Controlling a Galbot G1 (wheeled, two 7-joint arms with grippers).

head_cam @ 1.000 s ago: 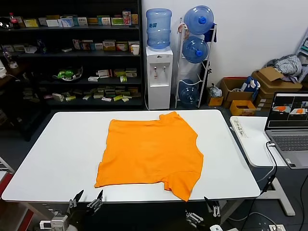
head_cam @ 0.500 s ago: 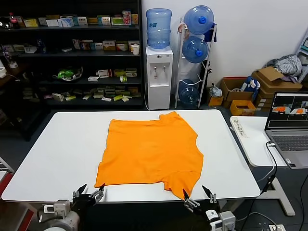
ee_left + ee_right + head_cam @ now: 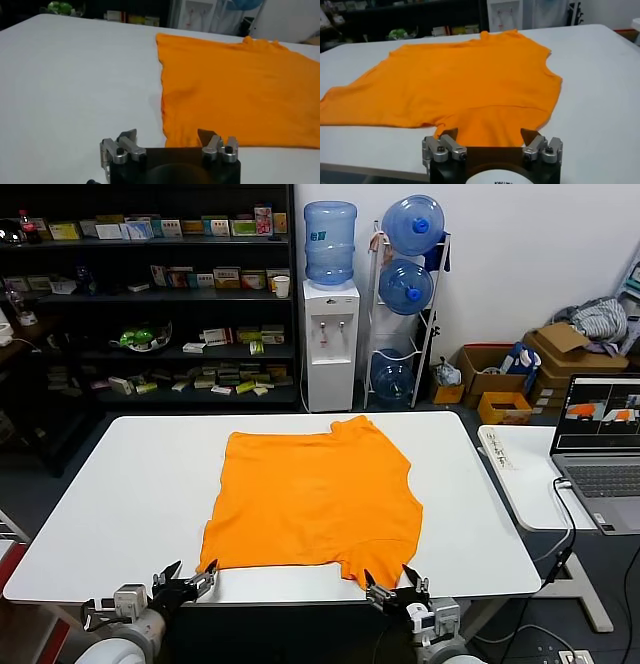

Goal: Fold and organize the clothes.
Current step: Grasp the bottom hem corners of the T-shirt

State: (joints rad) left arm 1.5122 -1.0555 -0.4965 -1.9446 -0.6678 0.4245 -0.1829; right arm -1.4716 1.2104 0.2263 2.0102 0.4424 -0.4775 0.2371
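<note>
The orange T-shirt [image 3: 312,496] lies spread flat on the white table [image 3: 110,514], plain side up, no lettering showing. My left gripper [image 3: 186,582] is open at the table's near edge, just at the shirt's near left corner [image 3: 172,137]; the left wrist view shows the gripper [image 3: 167,137] with jaws spread wide. My right gripper [image 3: 392,587] is open at the near edge, by the sleeve that hangs toward the front [image 3: 487,127]; the right wrist view shows the gripper [image 3: 490,136] with jaws wide apart in front of that sleeve. Neither holds anything.
A side table with a laptop [image 3: 600,444] stands to the right. Behind the table are a water dispenser [image 3: 330,334], a rack of water bottles [image 3: 408,304], dark shelves [image 3: 160,294] and cardboard boxes [image 3: 560,359] with a grey cloth heap.
Both grippers have come down and moved forward to the table's near edge, the left toward the shirt's near left corner, the right leftward toward the hanging sleeve. The shirt has not moved.
</note>
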